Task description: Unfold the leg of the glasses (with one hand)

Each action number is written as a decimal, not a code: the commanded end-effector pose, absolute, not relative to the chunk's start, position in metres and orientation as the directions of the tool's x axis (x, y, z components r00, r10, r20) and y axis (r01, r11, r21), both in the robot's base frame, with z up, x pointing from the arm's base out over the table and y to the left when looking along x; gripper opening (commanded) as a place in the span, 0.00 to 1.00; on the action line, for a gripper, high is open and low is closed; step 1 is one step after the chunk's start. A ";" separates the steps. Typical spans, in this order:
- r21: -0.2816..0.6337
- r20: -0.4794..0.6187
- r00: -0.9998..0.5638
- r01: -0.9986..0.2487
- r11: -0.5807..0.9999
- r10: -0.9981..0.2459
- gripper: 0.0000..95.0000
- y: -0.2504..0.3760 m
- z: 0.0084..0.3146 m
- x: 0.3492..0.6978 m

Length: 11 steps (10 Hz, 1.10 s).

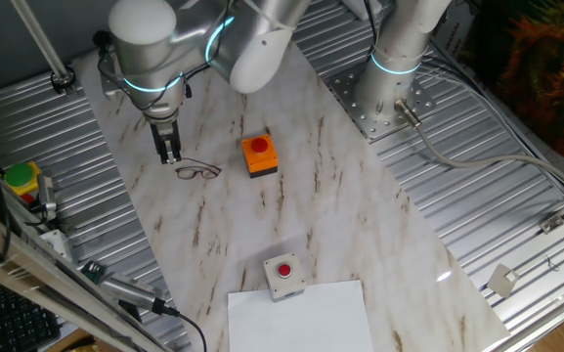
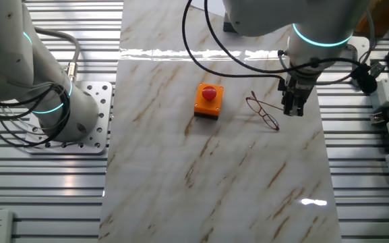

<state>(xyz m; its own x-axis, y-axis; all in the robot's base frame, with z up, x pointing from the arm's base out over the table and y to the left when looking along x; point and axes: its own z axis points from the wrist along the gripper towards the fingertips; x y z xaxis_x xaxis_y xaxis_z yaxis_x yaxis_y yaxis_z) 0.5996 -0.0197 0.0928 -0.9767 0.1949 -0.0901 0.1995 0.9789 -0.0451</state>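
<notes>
The glasses (image 1: pixel 197 172) show against the marble table top, thin dark wire frame with clear oval lenses; they also show in the other fixed view (image 2: pixel 263 112). One slender temple arm sticks out at an angle from the frame. My gripper (image 1: pixel 169 154) points straight down at the glasses' end, on the side away from the orange box, its tips some way above the table. It also shows in the other fixed view (image 2: pixel 294 109). Its fingers stand close together. I cannot tell whether a fingertip touches the frame.
An orange box with a red button (image 1: pixel 259 154) stands just beyond the glasses, also in the other fixed view (image 2: pixel 209 100). A grey box with a red button (image 1: pixel 283 275) and a white sheet (image 1: pixel 301 318) lie near the front edge. A second arm's base (image 1: pixel 391 93) is bolted beside the table.
</notes>
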 end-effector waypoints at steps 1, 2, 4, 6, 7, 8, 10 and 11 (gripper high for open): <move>-0.050 -0.093 -0.978 0.194 0.980 0.189 0.00 -0.020 0.093 0.600; -0.050 -0.094 -0.978 0.191 0.980 0.186 0.00 -0.020 0.094 0.600; -0.054 -0.093 -0.979 0.186 0.981 0.180 0.00 -0.019 0.097 0.600; -0.056 -0.089 -0.980 0.185 0.981 0.179 0.00 -0.017 0.104 0.601; -0.056 -0.087 -0.980 0.185 0.981 0.180 0.00 -0.016 0.109 0.602; -0.057 -0.086 -0.980 0.184 0.981 0.179 0.00 -0.015 0.112 0.602; -0.056 -0.084 -0.981 0.182 0.982 0.177 0.00 -0.013 0.122 0.602; -0.057 -0.083 -0.981 0.178 0.982 0.173 0.00 -0.013 0.127 0.601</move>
<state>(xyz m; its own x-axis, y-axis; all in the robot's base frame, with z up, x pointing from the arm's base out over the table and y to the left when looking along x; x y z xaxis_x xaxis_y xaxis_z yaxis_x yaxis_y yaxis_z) 0.5999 -0.0139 0.1305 -0.9821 0.1698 -0.0812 0.1749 0.9827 -0.0613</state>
